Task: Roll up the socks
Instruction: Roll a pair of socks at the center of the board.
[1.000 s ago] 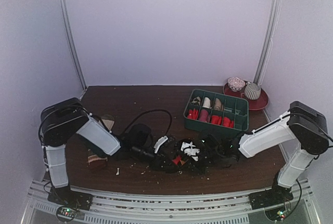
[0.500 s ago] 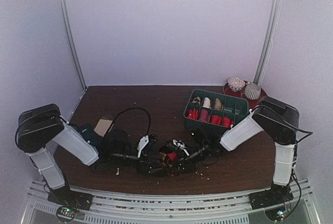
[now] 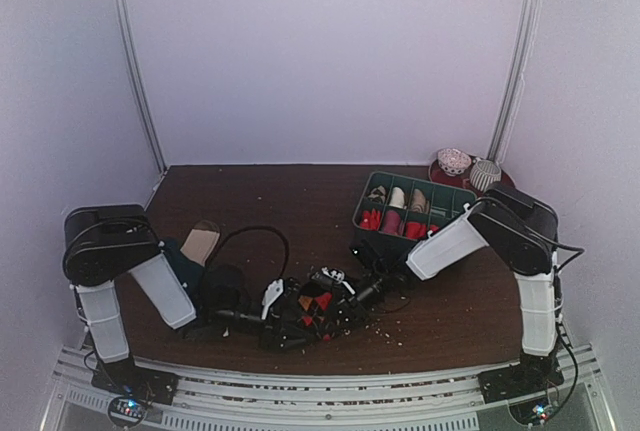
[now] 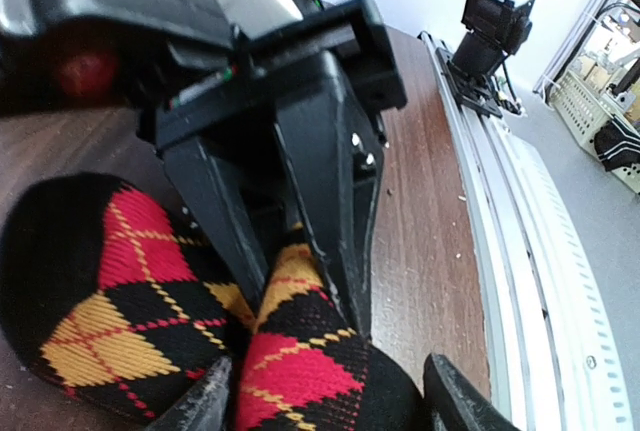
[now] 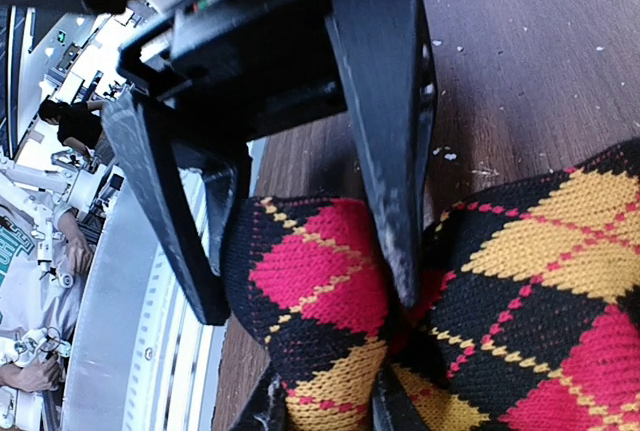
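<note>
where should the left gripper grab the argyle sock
Probably the raised fold of the argyle sock, just beside where the right gripper pinches it, coming in low from the left arm's side. The fabric humps up there and the open left gripper straddles it, while the rounded end lies flat.

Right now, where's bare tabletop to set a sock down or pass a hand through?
Free: the back-left of the table, bordered by the back wall and the green tray; and the front-right stretch between the argyle sock and the table's right edge. Crowded: front centre, where left gripper and right gripper meet on that sock, cable alongside.
</note>
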